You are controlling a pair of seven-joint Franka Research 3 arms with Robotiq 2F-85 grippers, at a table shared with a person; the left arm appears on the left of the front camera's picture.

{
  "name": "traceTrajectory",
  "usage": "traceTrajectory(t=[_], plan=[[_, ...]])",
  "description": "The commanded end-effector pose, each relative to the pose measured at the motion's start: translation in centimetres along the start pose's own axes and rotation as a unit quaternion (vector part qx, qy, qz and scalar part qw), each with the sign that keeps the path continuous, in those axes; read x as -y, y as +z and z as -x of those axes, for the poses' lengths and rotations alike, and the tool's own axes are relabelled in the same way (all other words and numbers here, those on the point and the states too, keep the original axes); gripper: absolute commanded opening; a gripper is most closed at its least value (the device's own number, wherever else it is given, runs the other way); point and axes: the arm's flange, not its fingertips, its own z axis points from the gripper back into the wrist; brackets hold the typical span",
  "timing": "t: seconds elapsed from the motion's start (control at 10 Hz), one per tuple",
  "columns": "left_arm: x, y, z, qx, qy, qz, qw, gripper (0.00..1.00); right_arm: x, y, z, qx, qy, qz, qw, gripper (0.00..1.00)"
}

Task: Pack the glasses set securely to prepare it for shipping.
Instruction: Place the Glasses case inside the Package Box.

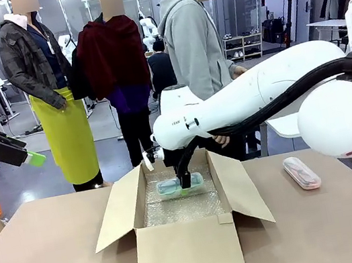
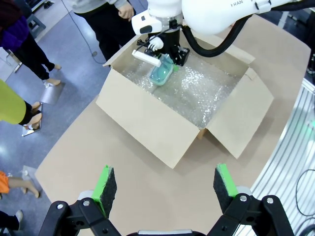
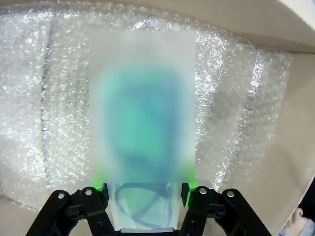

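Observation:
A mint-green translucent glasses case (image 1: 179, 185) hangs inside the open cardboard box (image 1: 186, 247), just above its bubble-wrap lining. My right gripper (image 1: 186, 183) is shut on the case; in the right wrist view the mint-green case (image 3: 142, 147) sits between the green pads (image 3: 189, 181), with dark spectacle frames showing through. The left wrist view shows the same case (image 2: 161, 72) held over the far end of the box (image 2: 147, 120). A pale pink and white case (image 1: 300, 172) lies on the table to the right of the box. My left gripper (image 2: 166, 189) is open, high up at the table's left side.
The box's flaps stand open on all sides. A person in a grey hoodie (image 1: 190, 40) stands at the far edge behind the box, and two more people stand farther back on the left. My left arm (image 1: 1, 145) is raised at the left edge.

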Motion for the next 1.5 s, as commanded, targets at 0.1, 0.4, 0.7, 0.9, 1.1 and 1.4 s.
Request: traceTrajectory(t=[0.1, 0.4, 0.7, 0.9, 1.1, 1.4], plan=[[0.0, 0.1, 0.0, 0.002, 0.0, 0.0, 1.0, 1.0, 0.2, -0.4, -0.7, -0.02, -0.021, -0.012, 1.0, 0.64], [0.0, 0.1, 0.0, 0.002, 0.0, 0.0, 1.0, 1.0, 0.2, -0.2, -0.6, -0.021, -0.025, -0.007, 0.999, 0.73], [0.0, 0.1, 0.0, 0.002, 0.0, 0.0, 1.0, 1.0, 0.1, 0.1, -0.6, -0.022, -0.023, -0.008, 0.999, 1.0], [0.0, 0.1, 0.0, 0.002, 0.0, 0.0, 1.0, 1.0, 0.0, 0.9, -0.8, -0.015, -0.023, -0.001, 1.0, 1.0], [0.0, 0.1, 0.0, 0.002, 0.0, 0.0, 1.0, 1.0, 0.1, 0.1, -0.1, -0.004, -0.009, -0.004, 1.0, 1.0], [0.0, 0.1, 0.0, 0.002, 0.0, 0.0, 1.0, 1.0, 0.1, 0.1, -0.1, -0.004, -0.009, -0.004, 1.0, 1.0]])
